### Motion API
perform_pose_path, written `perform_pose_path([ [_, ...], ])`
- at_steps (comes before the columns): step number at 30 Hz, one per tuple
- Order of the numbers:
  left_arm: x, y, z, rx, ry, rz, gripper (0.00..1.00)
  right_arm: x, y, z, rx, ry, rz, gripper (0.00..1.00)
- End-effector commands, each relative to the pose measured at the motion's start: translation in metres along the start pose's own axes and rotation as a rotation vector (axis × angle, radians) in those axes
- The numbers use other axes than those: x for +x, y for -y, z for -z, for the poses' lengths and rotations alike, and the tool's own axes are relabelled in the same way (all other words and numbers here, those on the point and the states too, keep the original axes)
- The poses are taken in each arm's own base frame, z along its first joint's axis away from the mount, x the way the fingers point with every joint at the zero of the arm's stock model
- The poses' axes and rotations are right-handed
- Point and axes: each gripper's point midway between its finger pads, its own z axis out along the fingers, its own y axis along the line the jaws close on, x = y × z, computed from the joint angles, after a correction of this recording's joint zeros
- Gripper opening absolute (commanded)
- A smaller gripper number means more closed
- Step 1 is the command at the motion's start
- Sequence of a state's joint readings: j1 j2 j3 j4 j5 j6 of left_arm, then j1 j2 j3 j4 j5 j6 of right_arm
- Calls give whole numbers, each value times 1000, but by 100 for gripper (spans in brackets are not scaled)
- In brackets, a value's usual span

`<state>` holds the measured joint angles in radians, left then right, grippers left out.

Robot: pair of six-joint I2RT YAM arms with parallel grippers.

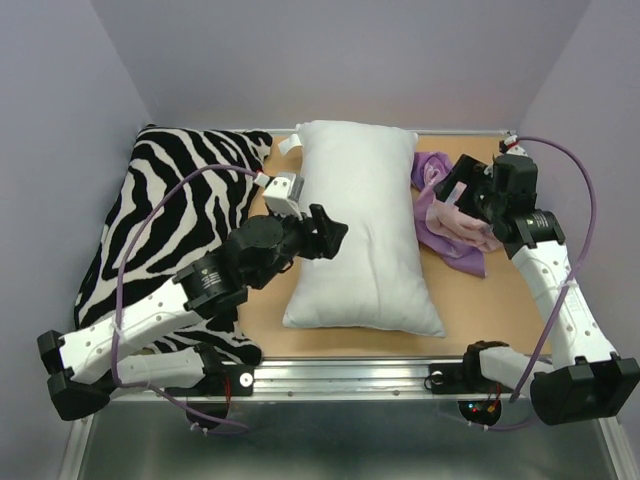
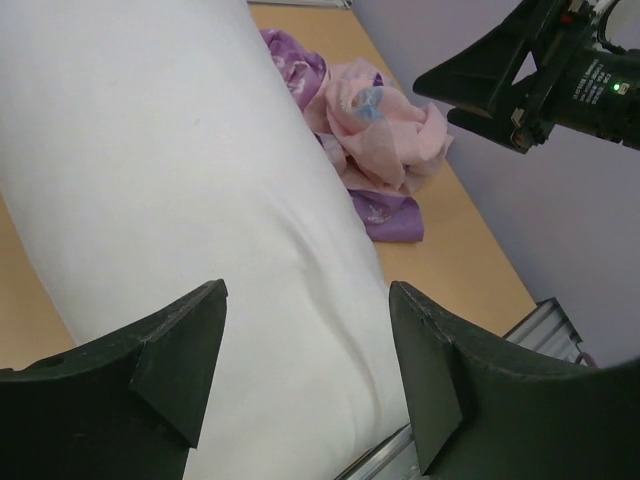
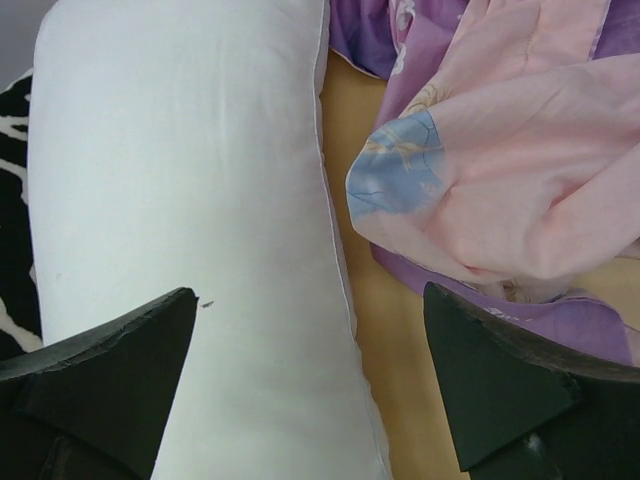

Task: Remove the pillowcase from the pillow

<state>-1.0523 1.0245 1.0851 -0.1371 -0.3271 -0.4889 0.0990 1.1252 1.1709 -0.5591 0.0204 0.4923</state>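
Observation:
The plain white pillow [image 1: 362, 225] lies bare in the middle of the table. The purple-pink pillowcase [image 1: 447, 215] lies crumpled on the table to its right, pale pink inside showing. My left gripper [image 1: 330, 232] is open and empty above the pillow's left side; the left wrist view shows the pillow [image 2: 180, 190] between its fingers and the pillowcase [image 2: 375, 150] beyond. My right gripper [image 1: 462, 190] is open and empty above the pillowcase. The right wrist view shows the pillow [image 3: 190, 200] on the left and the pillowcase [image 3: 510, 170] on the right.
A black-and-white zebra-striped pillow [image 1: 180, 215] fills the table's left side, partly under the left arm. Purple walls close in the back and both sides. A metal rail [image 1: 350, 378] runs along the near edge. Bare wood [image 1: 500, 290] shows at the right front.

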Motion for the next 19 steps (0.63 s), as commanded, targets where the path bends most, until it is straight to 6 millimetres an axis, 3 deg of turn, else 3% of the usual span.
perform_pose_path([
  [1, -7, -24, 22, -67, 48, -17, 77, 3, -9, 12, -74, 24, -3, 100],
  [9, -10, -46, 49, -89, 128, 45, 79, 6, 0, 27, -67, 69, 2, 100],
  [19, -10, -51, 51, -109, 134, 50, 80, 12, 4, 29, -65, 68, 11, 100],
])
